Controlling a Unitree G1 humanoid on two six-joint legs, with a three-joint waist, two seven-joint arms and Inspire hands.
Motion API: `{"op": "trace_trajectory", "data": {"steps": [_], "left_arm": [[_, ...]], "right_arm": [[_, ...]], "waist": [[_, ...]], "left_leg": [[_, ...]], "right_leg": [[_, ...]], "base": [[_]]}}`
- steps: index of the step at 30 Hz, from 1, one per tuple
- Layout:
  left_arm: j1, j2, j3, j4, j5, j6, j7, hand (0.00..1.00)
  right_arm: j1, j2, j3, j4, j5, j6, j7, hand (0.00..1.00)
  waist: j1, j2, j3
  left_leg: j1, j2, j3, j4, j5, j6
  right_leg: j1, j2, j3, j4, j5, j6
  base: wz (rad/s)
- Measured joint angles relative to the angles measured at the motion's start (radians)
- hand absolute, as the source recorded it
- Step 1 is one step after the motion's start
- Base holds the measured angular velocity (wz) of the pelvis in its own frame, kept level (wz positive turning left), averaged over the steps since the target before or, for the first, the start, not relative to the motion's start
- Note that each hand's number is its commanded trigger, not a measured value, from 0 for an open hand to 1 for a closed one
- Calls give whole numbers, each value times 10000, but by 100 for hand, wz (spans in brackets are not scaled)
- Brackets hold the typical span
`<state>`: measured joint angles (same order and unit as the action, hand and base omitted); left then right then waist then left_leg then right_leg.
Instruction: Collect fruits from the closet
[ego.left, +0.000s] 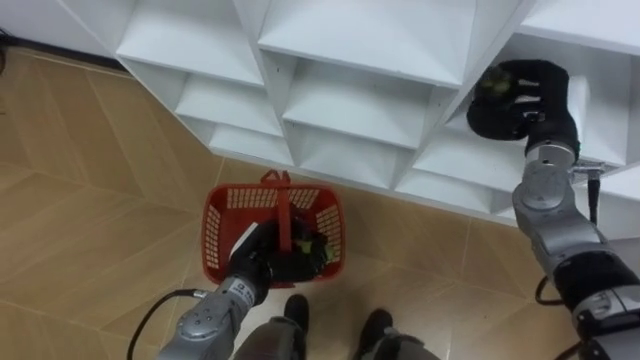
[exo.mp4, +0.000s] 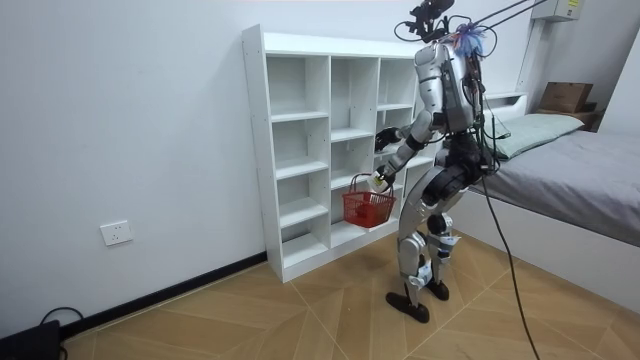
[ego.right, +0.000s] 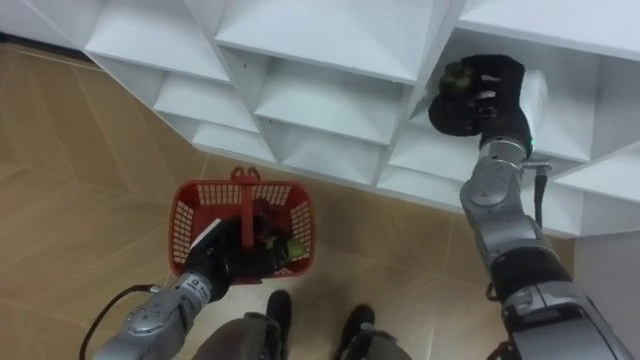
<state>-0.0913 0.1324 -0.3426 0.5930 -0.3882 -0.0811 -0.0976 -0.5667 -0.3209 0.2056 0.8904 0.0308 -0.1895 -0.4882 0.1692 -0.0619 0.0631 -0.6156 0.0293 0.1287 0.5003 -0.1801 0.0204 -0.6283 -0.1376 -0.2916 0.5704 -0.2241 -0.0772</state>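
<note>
A red plastic basket (ego.left: 325, 232) hangs above the wooden floor in front of the white closet shelves (ego.left: 350, 100). My left hand (ego.left: 258, 256) is curled round its handle (ego.left: 284, 215). Dark and greenish fruit (ego.left: 303, 246) lies inside the basket. My right hand (ego.left: 520, 105) is raised at the opening of a compartment on the right, fingers curled round a small greenish fruit (ego.left: 491, 84). In the room view I stand facing the shelves (exo.mp4: 300, 150), with the basket (exo.mp4: 368, 206) held low in front of them.
The shelf compartments (ego.left: 345, 40) in front of me look bare. Herringbone wooden floor (ego.left: 90, 180) spreads to the left. In the room view a bed (exo.mp4: 570, 170) stands behind me and a wall socket (exo.mp4: 117, 233) is low on the wall.
</note>
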Motion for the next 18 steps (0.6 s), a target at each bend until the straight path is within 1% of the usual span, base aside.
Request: {"op": "trace_trajectory", "data": {"steps": [6,14,18], "left_arm": [[2,0,-153,0,1,15,-4,100],[1,-30,-169,1,-9,22,43,100],[8,-14,-163,3,-9,22,65,100]], "right_arm": [[1,23,88,3,120,15,131,100],[1,27,96,1,838,-48,265,100],[13,80,80,-4,1240,-56,381,100]], "waist": [[47,1,0],[28,6,3],[-44,6,4]], "left_leg": [[3,-2,0,-11,15,24],[18,-6,-2,-117,16,25],[112,-35,-35,-182,22,22]], "right_leg": [[9,-7,0,10,4,6],[27,-6,-12,-4,7,8],[112,-11,-14,-42,-1,19]], "base": [[0],[0],[0]]}}
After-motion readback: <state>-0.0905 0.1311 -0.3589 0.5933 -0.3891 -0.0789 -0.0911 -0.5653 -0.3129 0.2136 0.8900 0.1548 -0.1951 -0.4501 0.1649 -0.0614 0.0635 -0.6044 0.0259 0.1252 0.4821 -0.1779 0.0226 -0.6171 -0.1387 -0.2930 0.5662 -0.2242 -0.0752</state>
